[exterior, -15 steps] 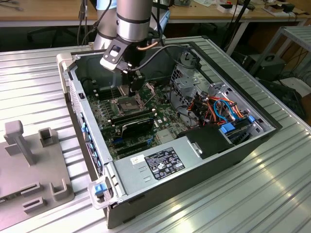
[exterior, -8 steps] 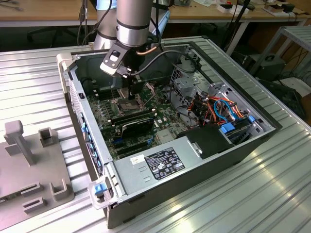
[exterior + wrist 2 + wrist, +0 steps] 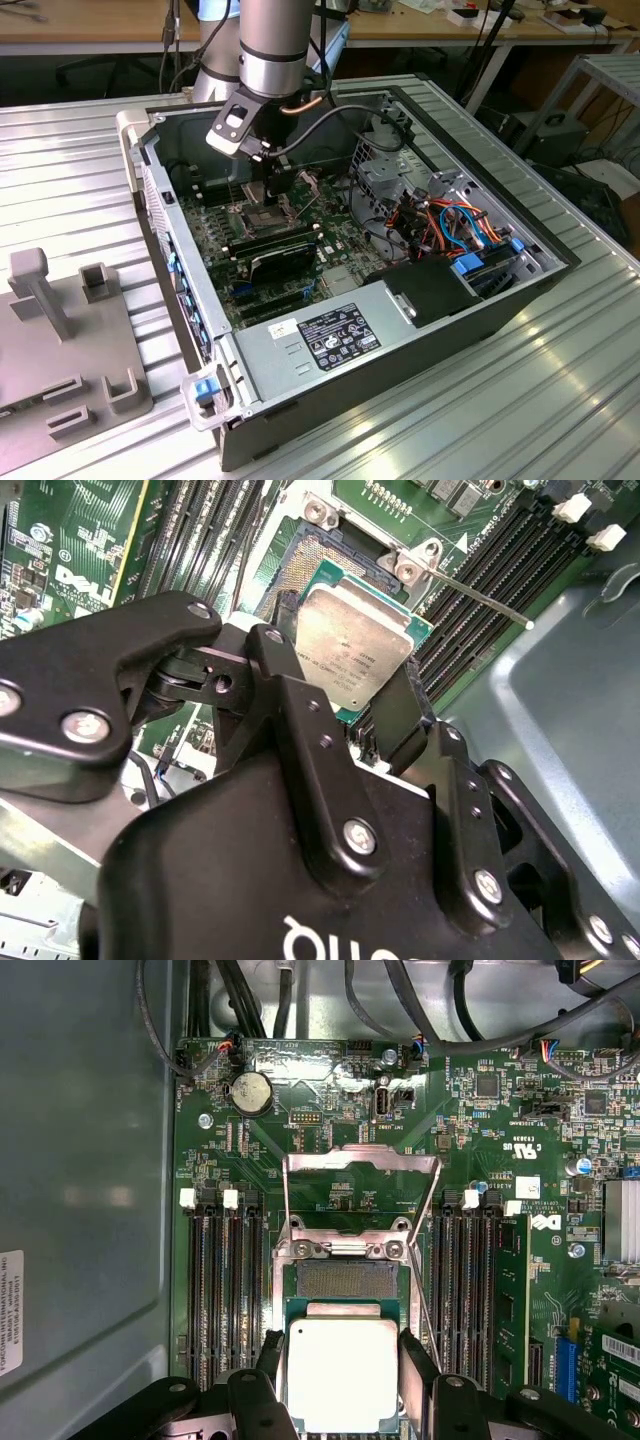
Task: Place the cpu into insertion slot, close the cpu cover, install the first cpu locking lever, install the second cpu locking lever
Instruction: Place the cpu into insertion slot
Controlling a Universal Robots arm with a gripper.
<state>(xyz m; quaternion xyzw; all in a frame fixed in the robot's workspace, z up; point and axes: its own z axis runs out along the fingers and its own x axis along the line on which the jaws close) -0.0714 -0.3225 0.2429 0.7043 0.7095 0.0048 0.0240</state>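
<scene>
One black hand (image 3: 342, 1352) with two fingers (image 3: 413, 1355) hangs inside one open computer case (image 3: 400, 385), which lies on a ribbed metal table (image 3: 560, 400). The fingers are narrowed onto one cpu (image 3: 342, 1372) — they press its two opposite edges, and its silver top faces the wrist cameras.

Just beyond the fingertips lies the one insertion slot (image 3: 345, 1278), its dark pin field uncovered. In both wrist views the cpu overlaps the slot's nearer edge; we cannot tell whether they touch. Past the slot, further from the hand, the one cpu cover (image 3: 362, 1158) stands flipped open.

Two banks of long black memory slots (image 3: 225, 1300) run on either side of the hand, with four white clips (image 3: 186, 1198) at their far ends. One thin lever rod (image 3: 485, 602) juts out beside the slot — apart from the held chip. One coin battery (image 3: 252, 1092) sits beyond the cover.
</scene>
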